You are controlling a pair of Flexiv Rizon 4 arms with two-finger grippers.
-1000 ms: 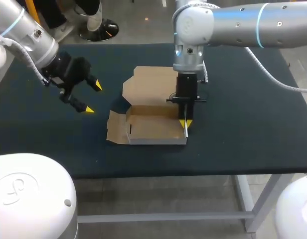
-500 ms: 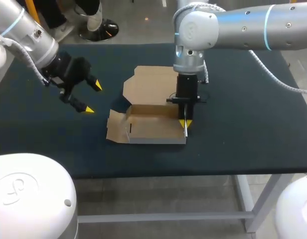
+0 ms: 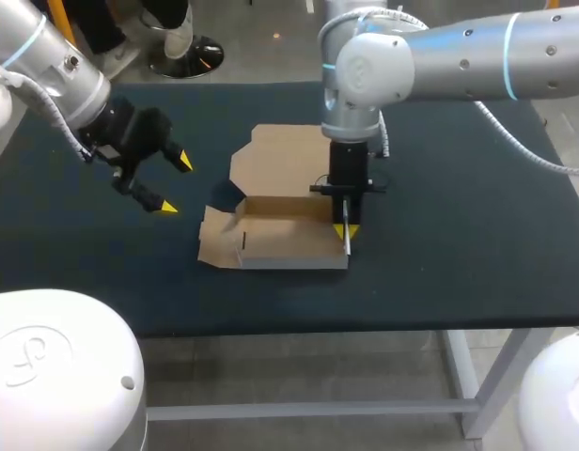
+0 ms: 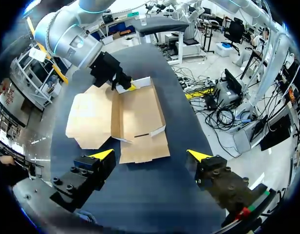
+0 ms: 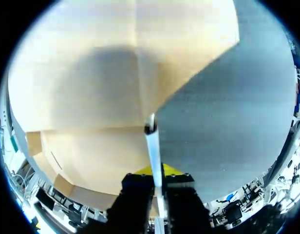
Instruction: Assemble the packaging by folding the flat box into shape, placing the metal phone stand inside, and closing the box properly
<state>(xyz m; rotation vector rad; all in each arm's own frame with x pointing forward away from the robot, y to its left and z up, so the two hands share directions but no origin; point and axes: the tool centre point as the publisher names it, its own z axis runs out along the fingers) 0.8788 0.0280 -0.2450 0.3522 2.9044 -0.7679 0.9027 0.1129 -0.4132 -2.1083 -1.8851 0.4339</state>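
Observation:
The brown cardboard box (image 3: 288, 242) lies partly folded in the middle of the table, its tray walls raised and its lid flap (image 3: 280, 162) flat behind. My right gripper (image 3: 345, 231) points down at a slant at the tray's right end, shut on the thin upright side wall (image 5: 153, 144), one finger on each side. In the left wrist view the box (image 4: 140, 114) lies ahead of my left gripper (image 4: 151, 155), with my right gripper (image 4: 129, 87) at its far end. My left gripper (image 3: 175, 183) hangs open above the cloth left of the box, holding nothing.
A dark blue cloth covers the table (image 3: 459, 225). A small side flap (image 3: 214, 246) sticks out flat from the tray's left end. Bare cloth lies on both sides of the box and along the front edge.
My right gripper has shifted slightly left and back, taking the box's right end with it. The left arm has stayed where it was.

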